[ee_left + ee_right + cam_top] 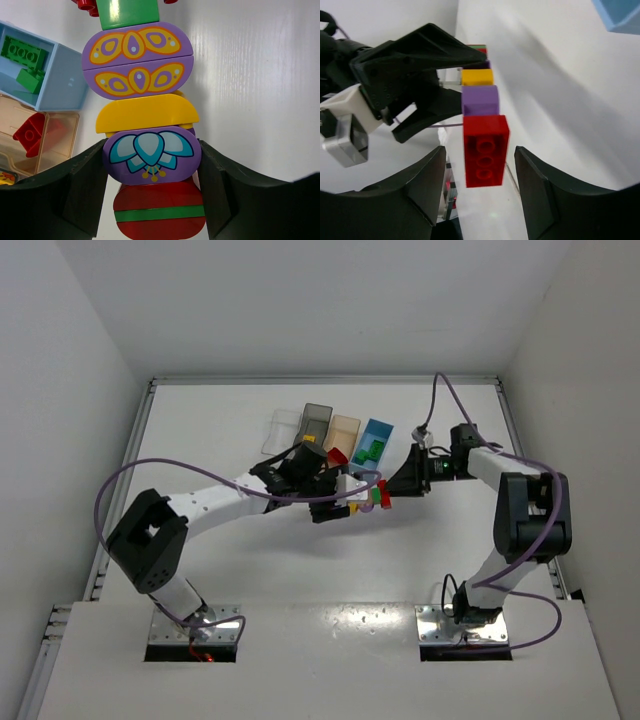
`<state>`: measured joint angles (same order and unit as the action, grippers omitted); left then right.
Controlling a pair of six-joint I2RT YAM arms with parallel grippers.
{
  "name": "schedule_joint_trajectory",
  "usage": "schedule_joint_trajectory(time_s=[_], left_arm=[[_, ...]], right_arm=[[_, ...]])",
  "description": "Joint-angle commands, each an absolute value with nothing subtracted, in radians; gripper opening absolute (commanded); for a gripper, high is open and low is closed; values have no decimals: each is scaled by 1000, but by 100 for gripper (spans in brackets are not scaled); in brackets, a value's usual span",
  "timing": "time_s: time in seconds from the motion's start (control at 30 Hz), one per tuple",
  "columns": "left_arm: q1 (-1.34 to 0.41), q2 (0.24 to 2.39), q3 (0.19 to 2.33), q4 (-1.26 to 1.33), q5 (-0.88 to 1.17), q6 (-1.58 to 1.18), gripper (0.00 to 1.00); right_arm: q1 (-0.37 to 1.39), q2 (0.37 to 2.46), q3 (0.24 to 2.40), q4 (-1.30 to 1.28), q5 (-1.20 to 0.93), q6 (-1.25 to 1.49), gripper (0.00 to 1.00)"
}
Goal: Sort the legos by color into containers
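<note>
My left gripper (328, 508) (152, 167) is shut on a stack of legos (366, 497), held in the air. Its pads clamp a purple brick with a blue flower (151, 156). In the stack, a red brick with a green stripe (159, 215) sits below the purple one, and a yellow brick (145, 114), two purple patterned bricks (136, 62) and a green one (129, 12) sit above it. My right gripper (402, 485) (480, 160) is open, and the stack's end red brick (485, 150) sits between its fingers with a gap on each side.
Four containers stand in a row behind the grippers: clear (282, 430), dark grey (316, 420), tan (345, 428) and light blue (380, 430). Green bricks (22, 57) lie in the light blue bin (62, 85). A red brick (31, 135) lies in the tan bin (67, 127).
</note>
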<state>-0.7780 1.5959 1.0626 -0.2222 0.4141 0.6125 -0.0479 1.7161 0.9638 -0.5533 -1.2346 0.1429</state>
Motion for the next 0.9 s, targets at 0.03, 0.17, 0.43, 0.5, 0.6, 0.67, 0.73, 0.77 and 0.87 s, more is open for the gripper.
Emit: schedule_joint_trajectory(time_s=[0.03,0.17,0.43,0.5,0.6,0.67,0.73,0.77,0.87], left_arm=[[-792,1537,1063,-175,446,614,22],[-792,1537,1063,-175,437,614,22],[-792,1517,1042,-166,428,614,21],[-792,1491,1022,-166,419,594,19],[-792,1464,979,-155,396,575,18],[-792,1430,938,-155,387,566,16],[-792,1404,910,-155,377,566,14],[-792,1379,896,-155,367,566,13],[-792,1361,865,-155,356,557,13]], right_arm=[[-22,1715,994,-529,-1355,138,58],[-2,1704,974,-509,-1365,138,50],[8,1684,946,-500,-1365,147,11],[-14,1675,946,-500,-1365,147,1],[-38,1664,956,-532,-1374,118,0],[-52,1664,966,-566,-1374,88,0],[-66,1655,976,-586,-1374,69,0],[-77,1655,976,-600,-1374,54,0],[-87,1655,976,-611,-1374,43,0]])
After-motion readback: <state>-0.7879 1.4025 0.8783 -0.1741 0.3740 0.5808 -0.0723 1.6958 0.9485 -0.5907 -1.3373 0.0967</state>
